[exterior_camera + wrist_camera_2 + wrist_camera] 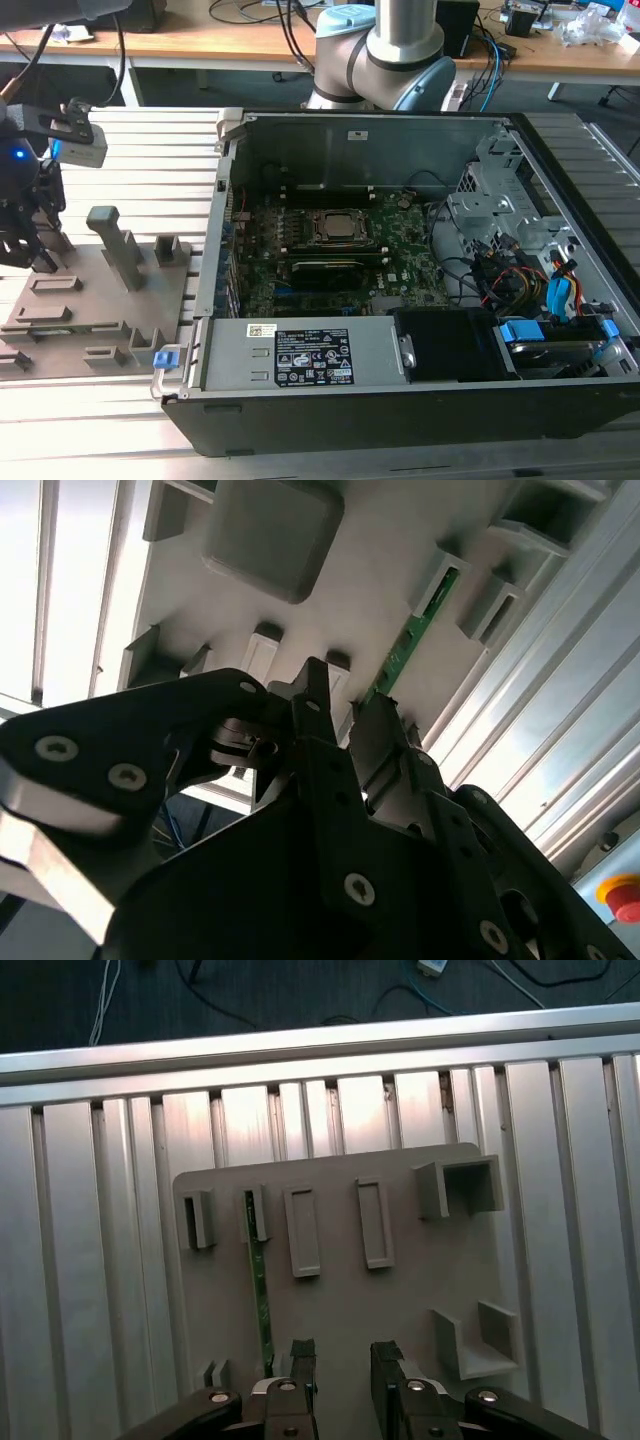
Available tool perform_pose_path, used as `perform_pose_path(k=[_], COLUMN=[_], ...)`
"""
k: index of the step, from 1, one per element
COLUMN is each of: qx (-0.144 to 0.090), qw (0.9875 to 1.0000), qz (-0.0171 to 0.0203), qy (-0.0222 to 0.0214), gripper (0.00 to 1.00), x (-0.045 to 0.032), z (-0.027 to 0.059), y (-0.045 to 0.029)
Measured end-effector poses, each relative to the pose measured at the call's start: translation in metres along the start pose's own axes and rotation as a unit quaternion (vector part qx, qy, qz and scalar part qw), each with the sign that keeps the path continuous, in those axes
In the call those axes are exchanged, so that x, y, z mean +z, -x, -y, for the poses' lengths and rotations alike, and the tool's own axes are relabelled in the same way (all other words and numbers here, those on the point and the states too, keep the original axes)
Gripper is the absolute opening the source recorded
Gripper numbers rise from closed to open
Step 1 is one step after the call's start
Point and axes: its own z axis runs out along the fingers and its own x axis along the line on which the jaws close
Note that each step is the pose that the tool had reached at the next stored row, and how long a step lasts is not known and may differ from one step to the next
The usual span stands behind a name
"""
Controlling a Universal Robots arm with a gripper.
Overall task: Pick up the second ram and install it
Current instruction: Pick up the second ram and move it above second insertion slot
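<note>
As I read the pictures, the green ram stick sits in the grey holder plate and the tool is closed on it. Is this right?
Not quite. The tool is open, not closed on the stick. In the first wrist view its fingers stand apart with nothing between them, and the ram stick runs just beside one finger. The stick does sit in the grey holder plate.

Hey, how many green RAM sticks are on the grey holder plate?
1. The green RAM stick stands on edge in the grey holder plate, close beside the gripper, whose jaws are open. Another could be hidden under the gripper.
</note>
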Motion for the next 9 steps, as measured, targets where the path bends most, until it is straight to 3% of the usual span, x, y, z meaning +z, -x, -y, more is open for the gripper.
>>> perform_pose_path(k=[1,3,9], qx=[0.000,-0.003,-0.003], qw=[1.0000,1.0000,1.0000], qz=[0.0000,-0.0001,-0.0001], qy=[0.0000,0.0001,0.0001], gripper=[0.36,0.36,0.36], x=[0.0031,0.0144,0.0231], z=[0.0001,0.0005,0.0011], y=[-0.0001,-0.0172,-0.0202])
